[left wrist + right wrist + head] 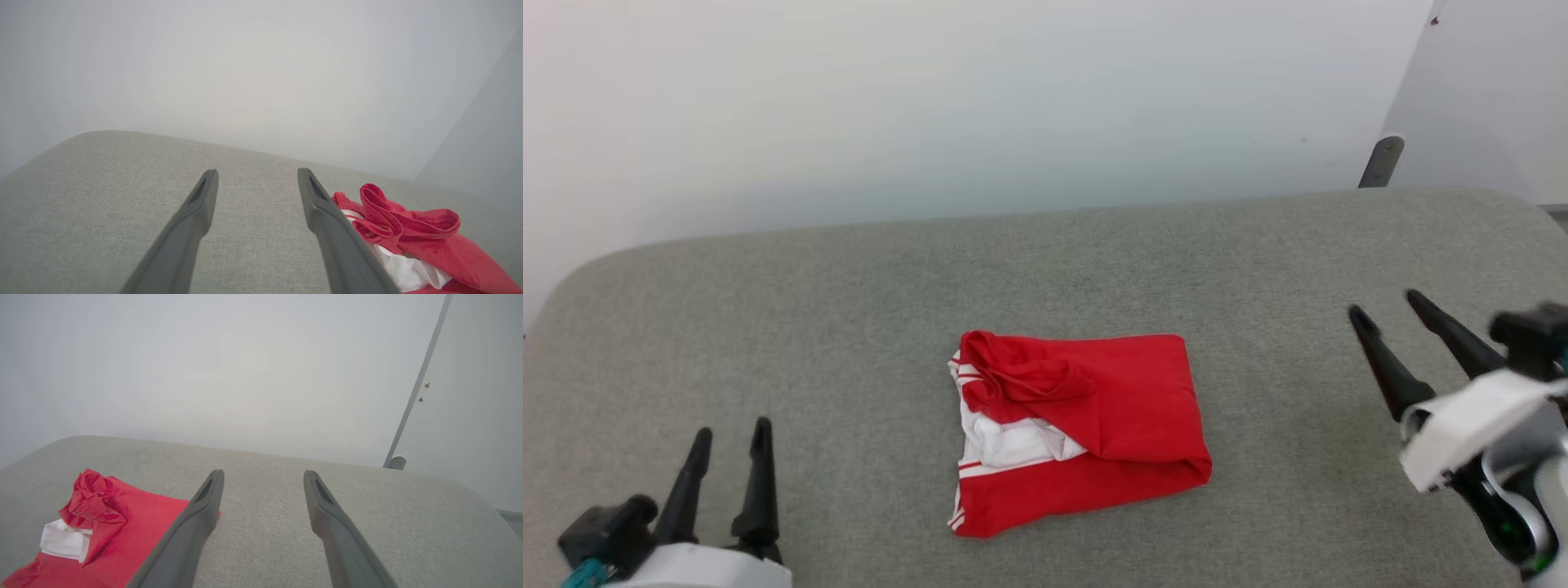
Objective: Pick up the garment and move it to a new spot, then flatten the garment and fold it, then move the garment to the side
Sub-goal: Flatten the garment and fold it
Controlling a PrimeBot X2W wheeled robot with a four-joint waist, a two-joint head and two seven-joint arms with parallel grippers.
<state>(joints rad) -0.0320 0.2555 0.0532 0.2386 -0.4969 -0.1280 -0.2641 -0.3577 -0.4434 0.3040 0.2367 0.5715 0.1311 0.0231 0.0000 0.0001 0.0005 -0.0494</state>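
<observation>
Between empty, wide-spread left tool (733, 429) and right tool (1384, 302) lies one folded garment (1111, 400).

1. one garment (1086, 433), red with white
2. two grippers: left gripper (732, 431), right gripper (1384, 304)
3. four dark fingers (761, 482), two per gripper
4. one grey padded surface (849, 327)
5. one metal bracket (1382, 162) at the wall

Bright, soft and even throughout, with just a faint shadow at the near edge of the garment (1094, 425), the wall (261, 61) washed to a pale haze in both wrist views, edges slightly bowed there.
</observation>
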